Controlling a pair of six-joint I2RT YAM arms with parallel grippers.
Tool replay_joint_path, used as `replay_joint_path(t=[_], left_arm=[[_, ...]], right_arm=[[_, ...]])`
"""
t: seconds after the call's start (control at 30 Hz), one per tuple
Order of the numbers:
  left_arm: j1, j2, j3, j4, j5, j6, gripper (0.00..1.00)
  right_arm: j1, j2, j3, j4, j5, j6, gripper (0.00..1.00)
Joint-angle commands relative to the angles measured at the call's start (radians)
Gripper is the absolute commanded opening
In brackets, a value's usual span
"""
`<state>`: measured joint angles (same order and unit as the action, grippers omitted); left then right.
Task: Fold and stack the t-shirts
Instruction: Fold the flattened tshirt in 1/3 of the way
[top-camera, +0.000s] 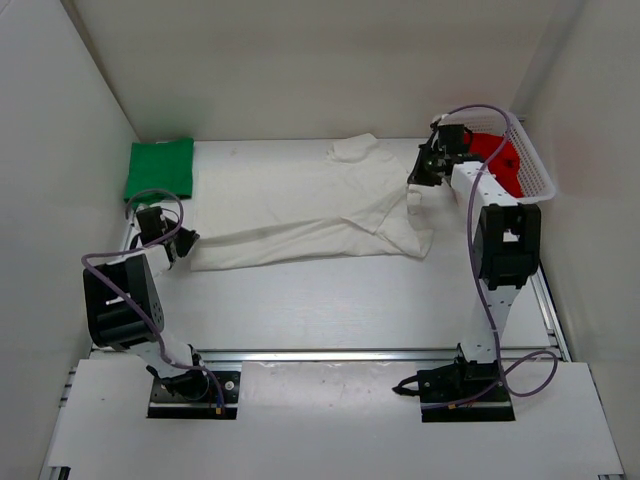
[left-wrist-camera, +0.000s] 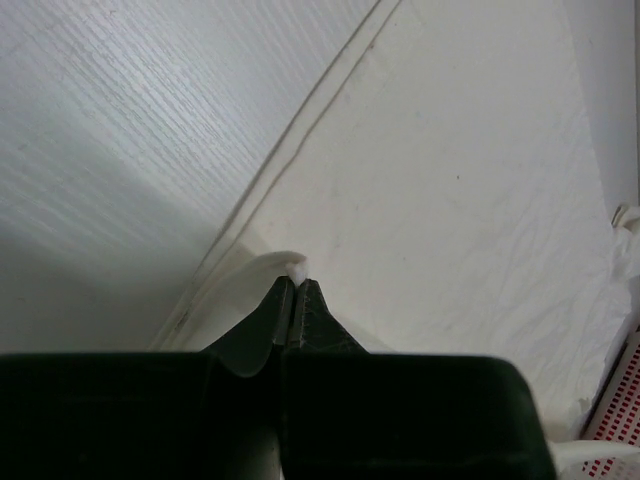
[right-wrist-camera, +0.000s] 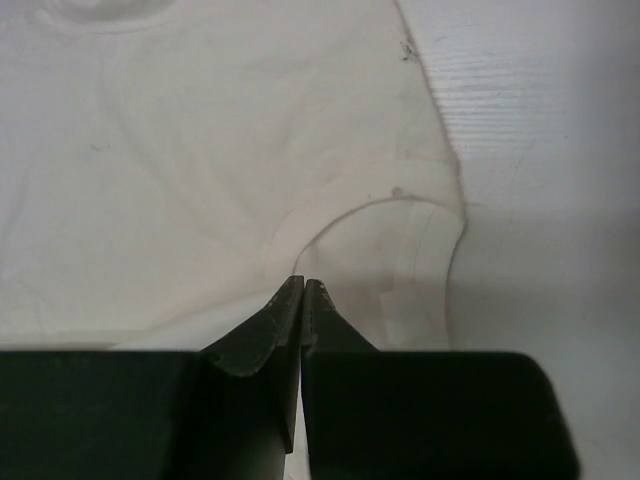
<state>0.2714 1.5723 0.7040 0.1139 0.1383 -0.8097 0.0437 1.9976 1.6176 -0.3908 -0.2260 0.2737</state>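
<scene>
The off-white t-shirt (top-camera: 310, 215) lies spread across the middle of the table, its lower part drawn into a long band toward the left. My left gripper (top-camera: 187, 243) is shut on that band's left corner, and a white tuft of cloth pokes out at the fingertips (left-wrist-camera: 297, 278). My right gripper (top-camera: 415, 183) is shut on the shirt's right edge near a sleeve (right-wrist-camera: 420, 230), its jaws (right-wrist-camera: 303, 283) pressed together over the cloth (right-wrist-camera: 180, 150). The green t-shirt (top-camera: 160, 168) lies folded at the back left. The red t-shirt (top-camera: 495, 155) sits in the basket.
A white mesh basket (top-camera: 535, 165) stands at the back right against the wall, close behind my right arm. White walls enclose the table on the left, back and right. Bare table (top-camera: 330, 300) runs between the shirt and the arm bases.
</scene>
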Motion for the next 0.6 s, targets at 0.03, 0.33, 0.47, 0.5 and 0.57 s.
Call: replay_joint_path(t=[0.03,0.33,0.47,0.5,0.57], left_arm=[[0.006,0.025,0.060,0.009,-0.005,0.020,0.03],[0.060,-0.170,0.039,-0.042,-0.058,0.040,0.61],[0.074,-0.257,-0.049,-0.057,-0.036,0.026,0.49],[0.074,-0.285,-0.102,-0.042,-0.023,0.015,0.47],[0.089,-0.328,-0.181,-0.028,0.023,-0.018,0.46]], right_arm=[[-0.002,0.067,0.106,-0.008,0.007,-0.034,0.00],[0.027,0.078,0.228,-0.033,-0.022,-0.024,0.33],[0.025,-0.090,-0.006,0.061,-0.030,0.034,0.20],[0.019,-0.164,-0.130,0.125,-0.054,0.086,0.01],[0.013,-0.291,-0.352,0.263,-0.082,0.168,0.00]])
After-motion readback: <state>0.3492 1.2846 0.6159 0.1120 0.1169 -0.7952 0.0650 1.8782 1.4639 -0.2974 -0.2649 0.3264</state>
